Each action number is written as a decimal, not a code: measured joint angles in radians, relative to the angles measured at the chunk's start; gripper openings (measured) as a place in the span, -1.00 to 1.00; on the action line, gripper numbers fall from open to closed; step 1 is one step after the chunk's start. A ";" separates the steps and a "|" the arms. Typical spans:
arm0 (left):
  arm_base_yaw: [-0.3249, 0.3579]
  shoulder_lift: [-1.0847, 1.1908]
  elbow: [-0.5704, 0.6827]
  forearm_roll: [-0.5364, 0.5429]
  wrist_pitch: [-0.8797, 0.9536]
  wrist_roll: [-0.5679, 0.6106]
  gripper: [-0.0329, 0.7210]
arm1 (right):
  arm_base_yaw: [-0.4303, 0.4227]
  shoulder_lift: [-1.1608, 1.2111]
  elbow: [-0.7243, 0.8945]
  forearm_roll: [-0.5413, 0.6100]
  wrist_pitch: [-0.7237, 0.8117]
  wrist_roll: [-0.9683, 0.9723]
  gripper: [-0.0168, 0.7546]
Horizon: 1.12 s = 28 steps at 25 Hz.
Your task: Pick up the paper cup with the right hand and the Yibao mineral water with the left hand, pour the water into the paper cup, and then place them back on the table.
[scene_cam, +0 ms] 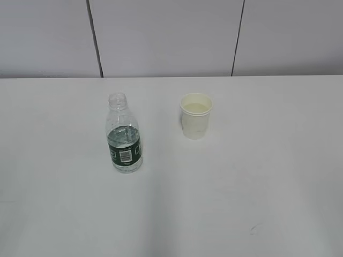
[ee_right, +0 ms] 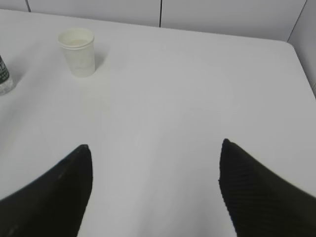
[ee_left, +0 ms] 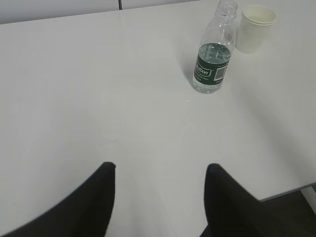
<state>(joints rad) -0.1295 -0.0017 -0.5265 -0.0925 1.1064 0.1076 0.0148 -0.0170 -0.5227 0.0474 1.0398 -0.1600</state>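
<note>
Both pincers gape empty over the worktop [scene_cam: 268,187]: left pincer [ee_left: 160,170] should approach the Yibao mineral water [ee_left: 212,54] at upper right, right pincer [ee_right: 155,148] the paper cup [ee_right: 77,52] at upper left, each gripping mid-body.

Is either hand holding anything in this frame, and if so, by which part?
Nothing is held. The left hand and right hand are open and empty; the bottle and paper cup stand untouched on the table.
</note>
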 joint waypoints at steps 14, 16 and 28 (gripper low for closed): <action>0.000 0.000 0.000 0.000 0.000 0.000 0.08 | 0.000 0.000 0.024 -0.089 0.115 0.117 0.58; 0.000 0.000 0.000 0.000 0.000 0.000 0.08 | 0.000 0.000 0.024 -0.090 0.113 0.119 0.58; 0.000 0.000 0.000 0.000 0.001 0.000 0.08 | 0.000 0.000 0.024 -0.009 0.111 0.009 0.58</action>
<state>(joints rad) -0.1295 -0.0017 -0.5265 -0.0925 1.1074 0.1076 0.0148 -0.0170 -0.4986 0.0384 1.1506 -0.1514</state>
